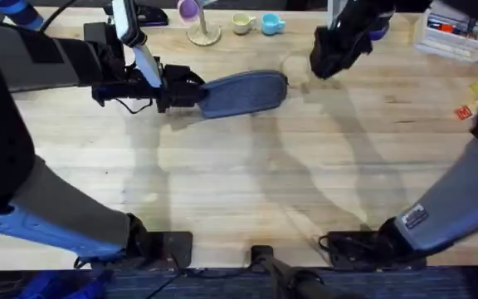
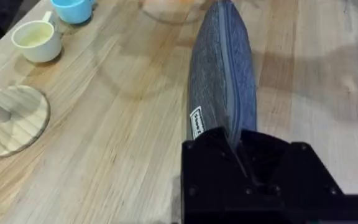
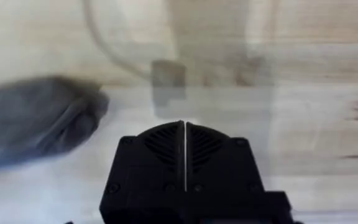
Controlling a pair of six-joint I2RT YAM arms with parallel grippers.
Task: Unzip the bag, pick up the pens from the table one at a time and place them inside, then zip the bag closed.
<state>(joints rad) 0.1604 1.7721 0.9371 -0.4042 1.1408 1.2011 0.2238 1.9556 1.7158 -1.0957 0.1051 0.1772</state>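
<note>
From overhead we see the bag (image 1: pixel 243 91) lying lengthwise on the far half of the surface (image 1: pixel 239 183), its zipper running along its length. Our left gripper (image 1: pixel 191 90) reaches in from the left and meets the bag's left end. Our right gripper (image 1: pixel 326 62) hangs above the surface just beyond the bag's right end, apart from it. The whole near half of the surface lies open between the two arm bases. Along the far edge stand a wooden stand (image 1: pixel 203 33), a cream cup (image 1: pixel 242 23) and a blue cup (image 1: pixel 272 24); a white tray (image 1: pixel 451 37) sits at the far right corner.

In the left wrist view the bag (image 2: pixel 222 81) stretches away from our left gripper (image 2: pixel 244 149), whose black fingers are clamped on the near end of the bag at its zipper line. A white label (image 2: pixel 196 122) shows on the bag's side. Bare planks run on both sides of the bag; the cream cup (image 2: pixel 37 41) and blue cup (image 2: pixel 73 9) stand well off to one side.

In the right wrist view our right gripper (image 3: pixel 184 134) is clenched, its fingers pressed together with nothing between them. The bag's rounded end (image 3: pixel 39 118) lies off to one side, not touching it, with open surface around.
</note>
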